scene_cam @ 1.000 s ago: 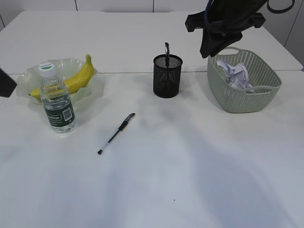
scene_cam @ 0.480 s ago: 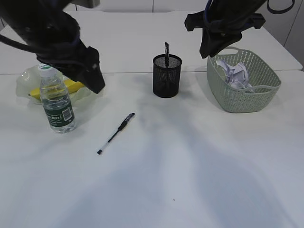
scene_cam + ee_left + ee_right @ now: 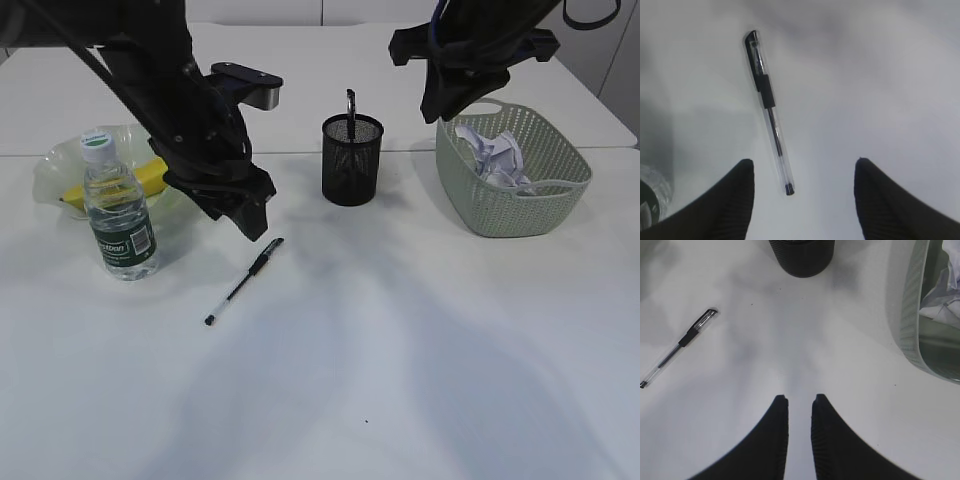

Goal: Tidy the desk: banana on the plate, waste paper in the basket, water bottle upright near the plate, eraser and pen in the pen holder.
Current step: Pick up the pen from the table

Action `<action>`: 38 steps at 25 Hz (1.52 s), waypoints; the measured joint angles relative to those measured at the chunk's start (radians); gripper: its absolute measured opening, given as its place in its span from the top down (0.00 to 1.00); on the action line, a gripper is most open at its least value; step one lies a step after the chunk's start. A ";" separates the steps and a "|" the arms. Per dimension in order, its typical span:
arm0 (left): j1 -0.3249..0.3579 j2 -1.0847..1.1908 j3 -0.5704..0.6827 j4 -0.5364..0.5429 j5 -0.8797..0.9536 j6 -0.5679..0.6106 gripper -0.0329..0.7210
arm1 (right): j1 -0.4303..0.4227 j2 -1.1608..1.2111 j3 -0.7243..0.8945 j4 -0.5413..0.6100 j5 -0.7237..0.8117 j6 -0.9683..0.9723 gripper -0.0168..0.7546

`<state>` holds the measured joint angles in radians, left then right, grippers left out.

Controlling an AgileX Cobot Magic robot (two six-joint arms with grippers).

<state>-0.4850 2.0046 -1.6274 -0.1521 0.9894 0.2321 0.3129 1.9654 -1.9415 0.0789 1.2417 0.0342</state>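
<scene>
Your left gripper (image 3: 258,225) has swung in from the left edge since a second ago: then only a dark sliver showed beside the plate, half a second ago the arm hung over the bottle and banana, and now it is further right, tip just above the upper end of the pen (image 3: 245,281). Its jaws stand wide apart and hold nothing; in the left wrist view the pen (image 3: 768,108) lies on the counter (image 3: 420,340) between and ahead of the two fingertips (image 3: 742,172), untouched. Your right gripper (image 3: 799,399) has not shifted; it hangs above the near-left corner of the basket (image 3: 520,200), jaws nearly together with a thin gap, empty.

The pen lies where it lay before, slantwise on the counter between the water bottle (image 3: 118,212) and the pen holder (image 3: 352,160). The bottle stands upright just in front of the plate (image 3: 55,170), and the banana (image 3: 140,178) lies on that plate, now partly hidden by the left arm. Crumpled waste paper (image 3: 497,155) sits in the basket. A dark object stands up out of the pen holder.

The bottle carries a dark green label with pale lettering, too small to read. No other writing shows.
</scene>
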 joint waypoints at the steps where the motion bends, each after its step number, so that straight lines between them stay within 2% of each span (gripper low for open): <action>1: 0.000 0.021 -0.014 0.000 -0.007 0.000 0.35 | 0.000 0.000 0.000 0.000 0.001 0.000 0.81; 14: 0.000 0.246 -0.184 -0.016 -0.016 0.001 0.37 | 0.000 0.000 0.000 0.017 0.001 0.000 0.81; 24: 0.006 0.275 -0.196 -0.016 0.043 0.001 0.38 | 0.000 0.000 0.000 0.028 0.001 0.002 0.81; 32: 0.006 0.292 -0.199 -0.027 -0.053 0.001 0.38 | 0.000 0.000 0.000 0.028 0.001 0.002 0.81; 38: 0.032 0.353 -0.229 -0.030 -0.063 -0.007 0.38 | 0.000 0.000 0.000 0.031 0.001 0.002 0.81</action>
<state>-0.4533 2.3572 -1.8567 -0.1817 0.9264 0.2247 0.3129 1.9654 -1.9415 0.1097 1.2424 0.0363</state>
